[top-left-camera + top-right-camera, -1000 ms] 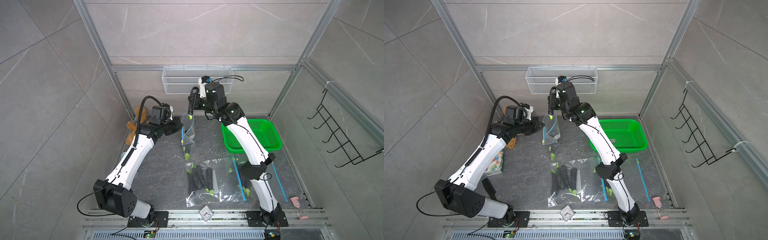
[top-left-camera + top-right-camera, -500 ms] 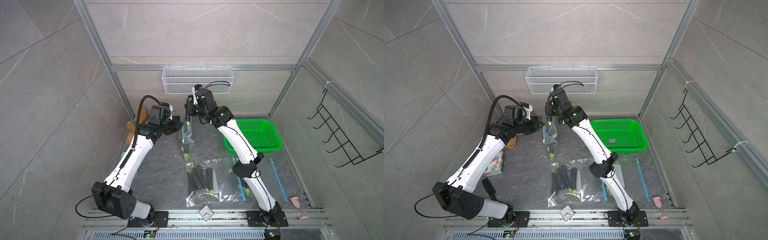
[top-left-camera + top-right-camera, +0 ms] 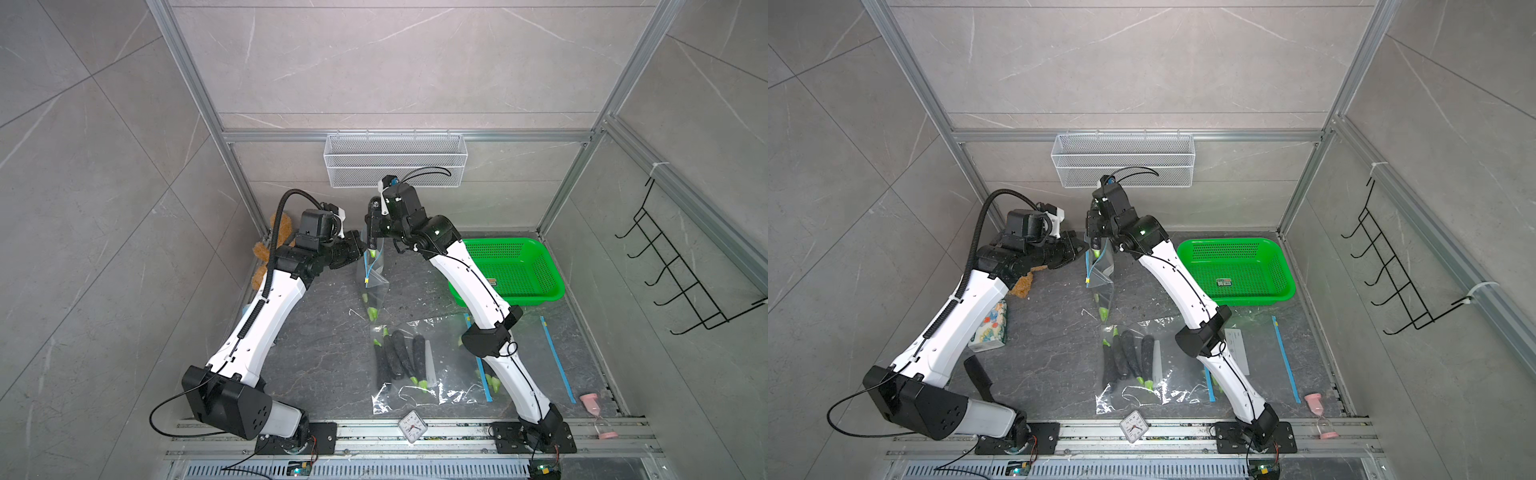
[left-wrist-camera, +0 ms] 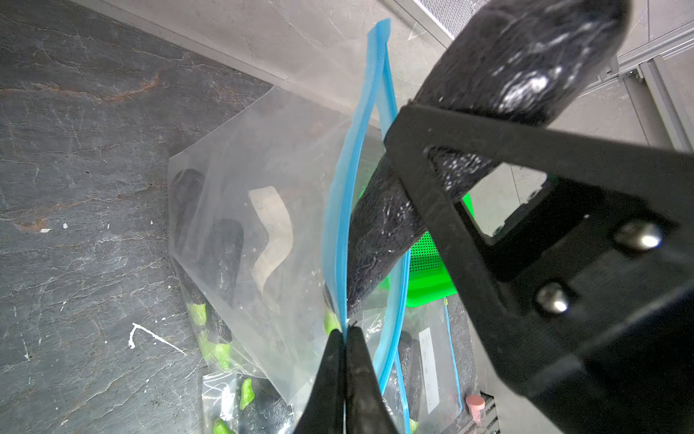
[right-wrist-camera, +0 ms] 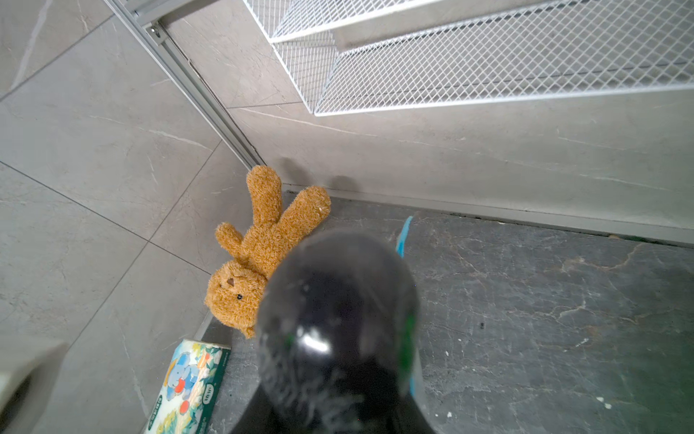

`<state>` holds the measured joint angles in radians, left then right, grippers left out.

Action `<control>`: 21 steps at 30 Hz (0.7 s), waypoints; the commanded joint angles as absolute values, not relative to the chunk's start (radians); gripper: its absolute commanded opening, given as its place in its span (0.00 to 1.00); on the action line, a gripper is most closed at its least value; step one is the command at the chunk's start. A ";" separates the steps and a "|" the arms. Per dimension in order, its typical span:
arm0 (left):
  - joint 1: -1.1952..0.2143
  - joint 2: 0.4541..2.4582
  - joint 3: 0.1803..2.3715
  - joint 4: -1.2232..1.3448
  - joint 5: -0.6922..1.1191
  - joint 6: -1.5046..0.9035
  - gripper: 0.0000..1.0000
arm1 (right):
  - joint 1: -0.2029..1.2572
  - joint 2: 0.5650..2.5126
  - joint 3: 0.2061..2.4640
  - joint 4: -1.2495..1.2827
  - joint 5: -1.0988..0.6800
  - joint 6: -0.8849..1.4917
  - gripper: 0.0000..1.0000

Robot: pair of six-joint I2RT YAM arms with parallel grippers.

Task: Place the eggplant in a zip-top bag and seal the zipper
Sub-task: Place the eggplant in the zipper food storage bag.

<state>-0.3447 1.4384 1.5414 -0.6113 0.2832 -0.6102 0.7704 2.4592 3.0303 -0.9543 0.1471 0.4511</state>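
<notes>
Both top views: left gripper [image 3: 361,250], right gripper [image 3: 374,241] meet at hanging zip-top bag [image 3: 374,286]; left wrist: left jaws pinched shut on bag's blue zipper strip [image 4: 340,225], right jaws clamp eggplant [image 4: 379,233], its lower end inside bag mouth; right wrist: eggplant blurred, close up.

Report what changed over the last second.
The right tool, gripping the eggplant, came down over the bag; the eggplant's lower end now sits between the bag's blue zipper lips. The left tool stayed pinched on the bag's rim, holding it hanging open.
</notes>
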 commanded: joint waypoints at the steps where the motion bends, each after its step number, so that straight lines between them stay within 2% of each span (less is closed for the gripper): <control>1: -0.352 1.399 1.582 -0.609 0.269 -0.616 0.00 | 0.778 2.468 3.073 -0.988 0.165 0.432 0.44; 6: -0.355 1.398 1.581 -0.609 0.264 -0.618 0.00 | 0.780 2.467 3.120 -1.018 0.169 0.422 0.57; 14: -0.356 1.399 1.582 -0.606 0.261 -0.622 0.00 | 0.781 2.408 3.164 -1.070 0.179 0.394 0.59; 21: -0.356 1.402 1.586 -0.583 0.264 -0.639 0.00 | 0.771 2.240 3.096 -1.146 0.208 0.307 0.65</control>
<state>-0.3531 1.4364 1.5414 -0.6109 0.2634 -0.6247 0.7738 2.3898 3.1039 -1.1015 0.1761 0.3653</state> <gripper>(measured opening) 0.044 0.643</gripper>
